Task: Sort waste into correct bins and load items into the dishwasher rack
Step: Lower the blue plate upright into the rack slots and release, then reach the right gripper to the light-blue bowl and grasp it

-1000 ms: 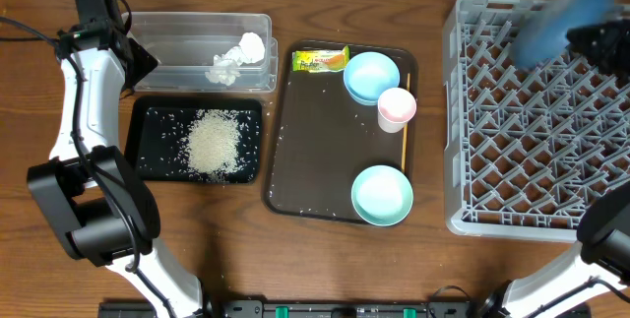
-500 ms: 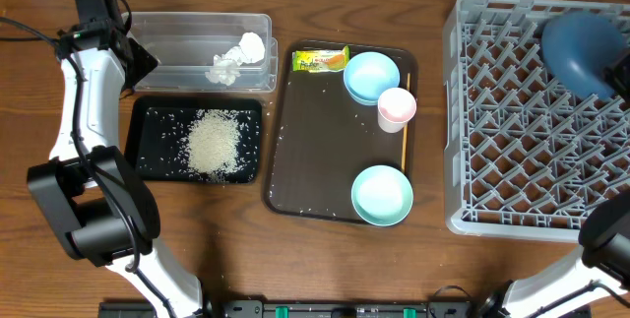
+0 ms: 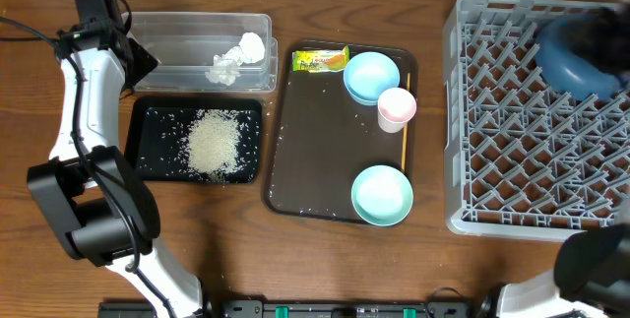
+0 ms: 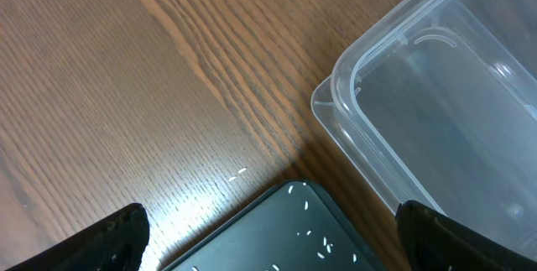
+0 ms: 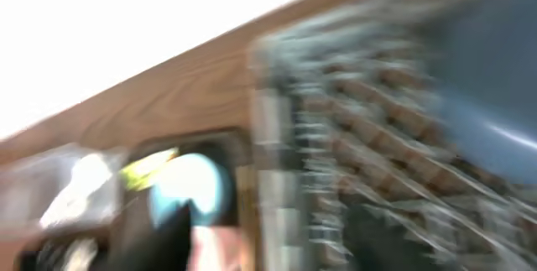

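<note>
L gripper point(image 4: 270, 244) wide open, empty, near black tray point(image 4: 289, 221)

The right wrist view is blurred throughout: the dishwasher rack point(image 5: 336, 145) is a grey streaked lattice, the dark blue plate point(image 5: 495, 70) a soft patch cut off by the right edge. The right gripper's jaws cannot be made out. Overhead, the plate at upper right is blurred, a dark smear over its right rim. In the left wrist view the clear tub point(image 4: 352, 86) runs off the right edge and the black tray point(image 4: 277, 212) off the bottom. The left gripper point(image 4: 273, 242) shows only jaw tips in the lower corners.
</note>
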`<state>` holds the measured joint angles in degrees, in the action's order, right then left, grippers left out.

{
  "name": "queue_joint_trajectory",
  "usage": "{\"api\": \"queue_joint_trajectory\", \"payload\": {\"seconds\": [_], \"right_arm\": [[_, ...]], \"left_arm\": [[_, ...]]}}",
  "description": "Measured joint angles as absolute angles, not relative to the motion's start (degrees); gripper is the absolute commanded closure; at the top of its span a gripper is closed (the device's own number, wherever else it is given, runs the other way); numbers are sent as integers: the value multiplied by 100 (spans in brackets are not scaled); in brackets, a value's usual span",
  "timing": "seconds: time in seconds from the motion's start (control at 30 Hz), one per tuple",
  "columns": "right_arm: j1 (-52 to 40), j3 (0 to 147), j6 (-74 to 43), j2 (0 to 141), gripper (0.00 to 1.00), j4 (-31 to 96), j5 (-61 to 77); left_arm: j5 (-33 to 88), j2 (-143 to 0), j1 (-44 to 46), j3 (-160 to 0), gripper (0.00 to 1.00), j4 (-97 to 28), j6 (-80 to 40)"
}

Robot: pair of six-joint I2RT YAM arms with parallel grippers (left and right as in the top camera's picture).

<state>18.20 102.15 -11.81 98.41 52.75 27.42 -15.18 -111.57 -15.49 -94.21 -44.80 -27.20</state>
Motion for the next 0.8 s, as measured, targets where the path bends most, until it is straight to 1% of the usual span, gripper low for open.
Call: {"api": "queue_joint_trajectory", "payload": {"seconds": [0.07,0.17,0.3,0.43,0.53,0.7,0.8], "right_arm": [[1313,10215,-1103,9828,27,5037,3026],[462,10215,-1041,9856,27,4748,3028],[-541,10215,-1041,9998,27,4694,2292],[-1431,10215,-1041,10444,27,4698,1297],[-1959,10215,-1041,10927,27,4628,711],[-2491,10215,-961,11598,25,4222,233],[-2698,10215,-845,11950,21,3898,-14]], "left_arm": [[-1518,-11157,-1549,-9421,4,-4480,-2722],[-1518,-11157,-1549,-9421,4,-4482,-2722],[-1518,-11157,-1549,-9421,4,-4480,-2720],[-1518,-11157,-1549,-9421,4,-4480,-2720],[-1518,-11157,-1549,-9421,4,-4480,-2722],[-1518,-11157,-1549,-9421,4,-4480,-2720],[-1518,-11157,-1549,-9421,4,-4480,-2720]]}}
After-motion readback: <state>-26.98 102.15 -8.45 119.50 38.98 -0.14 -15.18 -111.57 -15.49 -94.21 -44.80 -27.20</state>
